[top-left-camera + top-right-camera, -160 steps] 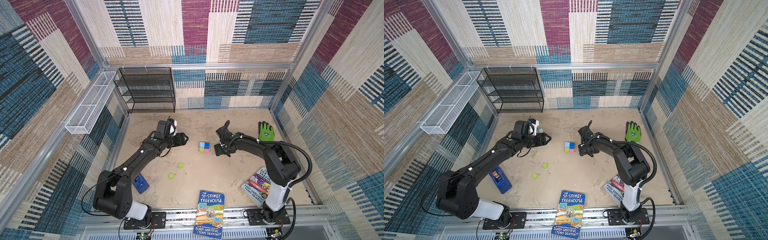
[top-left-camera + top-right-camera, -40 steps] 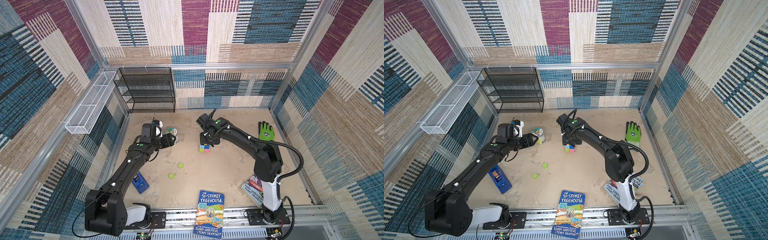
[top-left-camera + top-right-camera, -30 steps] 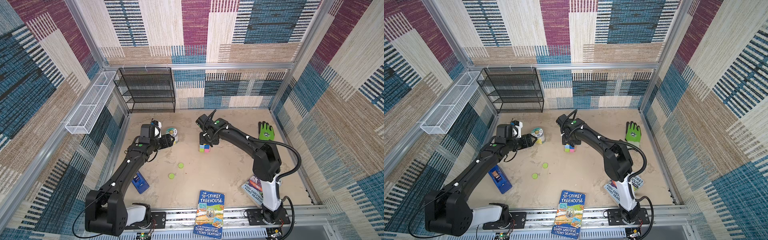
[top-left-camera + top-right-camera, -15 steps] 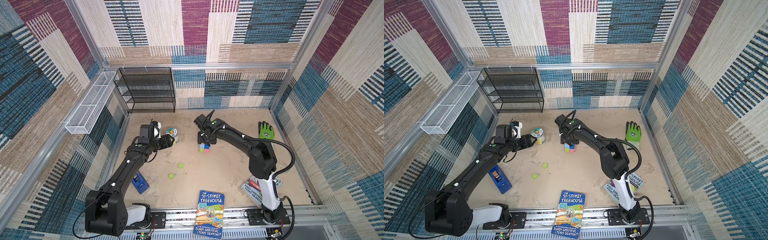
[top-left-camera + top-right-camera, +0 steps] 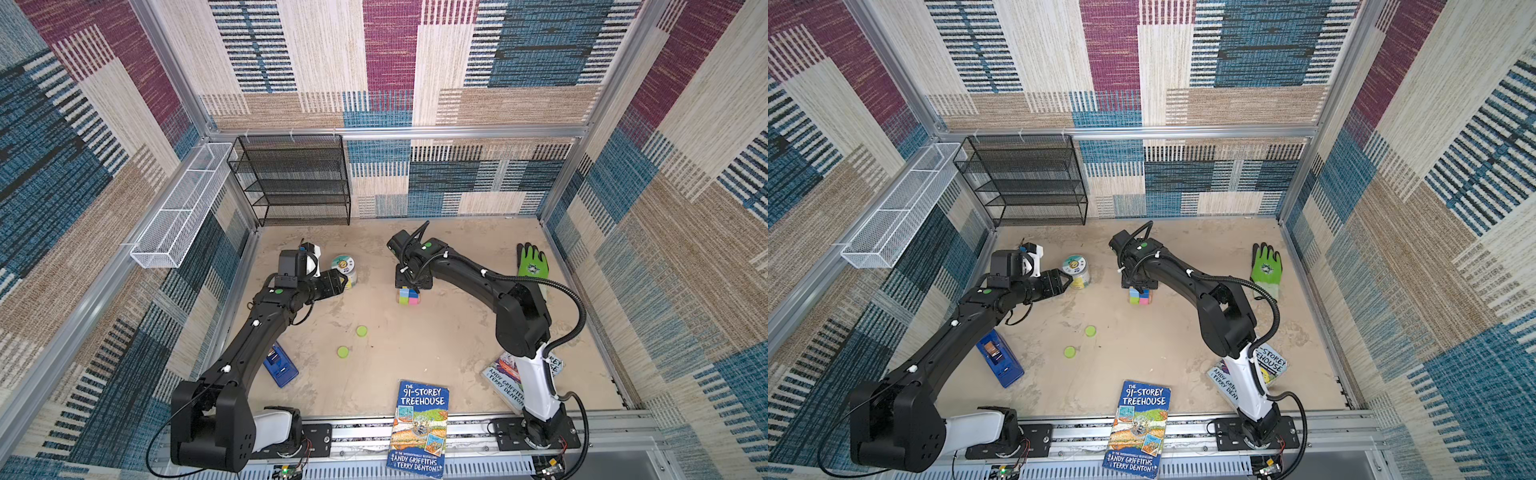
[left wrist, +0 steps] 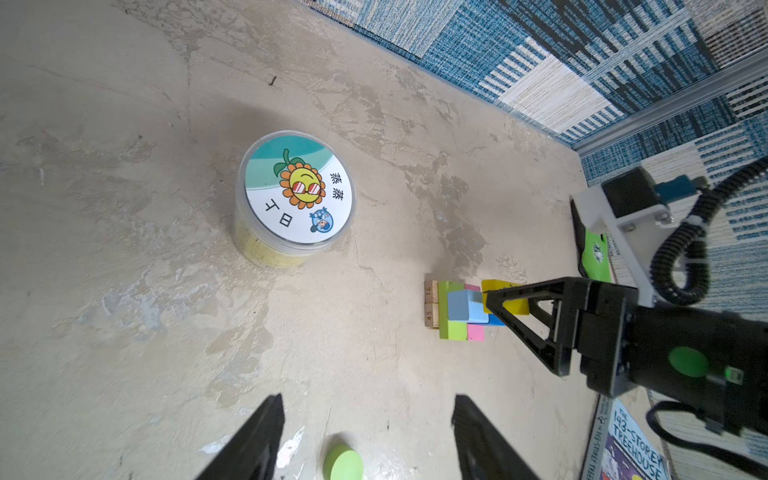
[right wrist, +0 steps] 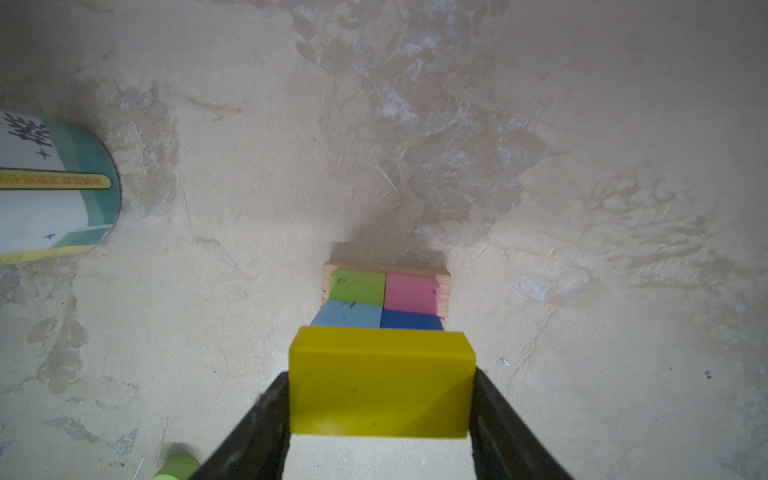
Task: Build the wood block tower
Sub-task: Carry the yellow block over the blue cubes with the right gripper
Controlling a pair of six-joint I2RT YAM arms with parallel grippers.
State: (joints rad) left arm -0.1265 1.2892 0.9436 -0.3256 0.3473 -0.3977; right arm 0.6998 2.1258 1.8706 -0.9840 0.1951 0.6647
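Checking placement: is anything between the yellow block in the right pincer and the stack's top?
Nothing visible does. The yellow oblong wood block in the right pincer hangs over the topmost light-blue wood cube and dark-blue wood cube.

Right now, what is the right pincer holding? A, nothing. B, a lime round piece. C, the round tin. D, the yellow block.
D: in the right wrist view the yellow block sits clamped between the fingers of the right pincer, over the tower.
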